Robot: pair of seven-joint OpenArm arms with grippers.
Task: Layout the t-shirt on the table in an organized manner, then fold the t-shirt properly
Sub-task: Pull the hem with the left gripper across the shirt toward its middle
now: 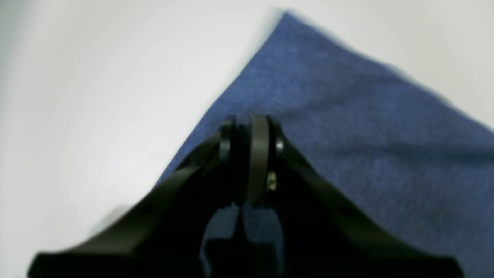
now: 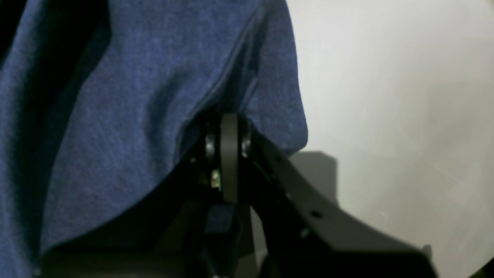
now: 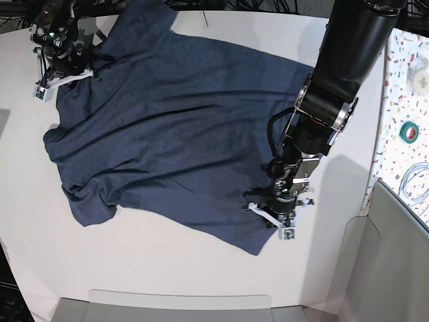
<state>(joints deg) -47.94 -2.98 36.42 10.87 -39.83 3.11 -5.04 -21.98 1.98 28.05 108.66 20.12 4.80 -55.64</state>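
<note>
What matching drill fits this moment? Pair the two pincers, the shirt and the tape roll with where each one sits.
Things:
1. left pincer
2. right pincer
3. t-shirt
4. green tape roll

Places or states:
A. on the speckled side surface
B. spread over the white table
C. shut on the shirt's near right edge in the base view
D. shut on cloth at the far left corner in the base view

Pairs: 1-C, 2-D, 3-B, 4-A

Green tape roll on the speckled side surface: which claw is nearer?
Left. The left claw grips the t-shirt hem on the tape roll side; the right claw is at the table's far corner.
</note>
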